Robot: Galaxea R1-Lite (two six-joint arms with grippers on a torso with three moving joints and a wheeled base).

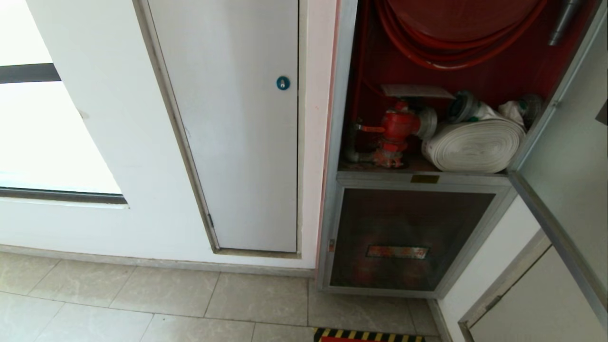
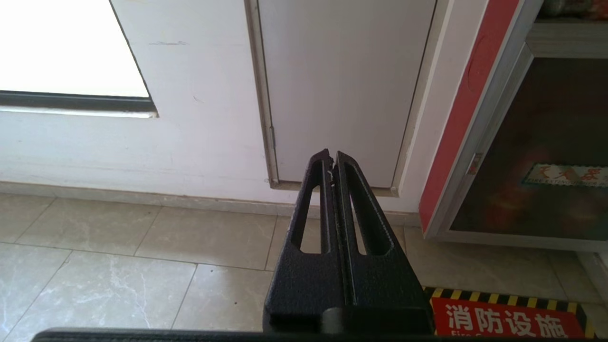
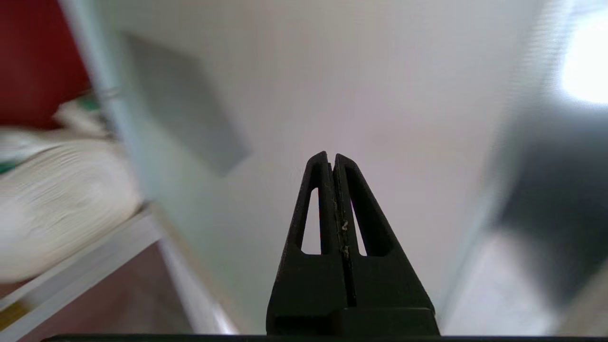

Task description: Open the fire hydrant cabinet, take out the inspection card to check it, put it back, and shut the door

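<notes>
The door (image 1: 565, 156) stands open and the inspection card (image 1: 415, 91) lies atop the red valve (image 1: 396, 126) — right gripper (image 3: 332, 159) pressed together, empty, facing the door, so either fetching or closing remains.

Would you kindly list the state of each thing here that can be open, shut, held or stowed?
fire hydrant cabinet: open, red interior showing.
door: swung open at the right.
inspection card: lying flat above the red valve, not held.
white rolled hose: coiled on the shelf.
white panel: shut.
lower glass panel: shut.
left gripper: shut, empty.
right gripper: shut, empty, facing the door.
</notes>
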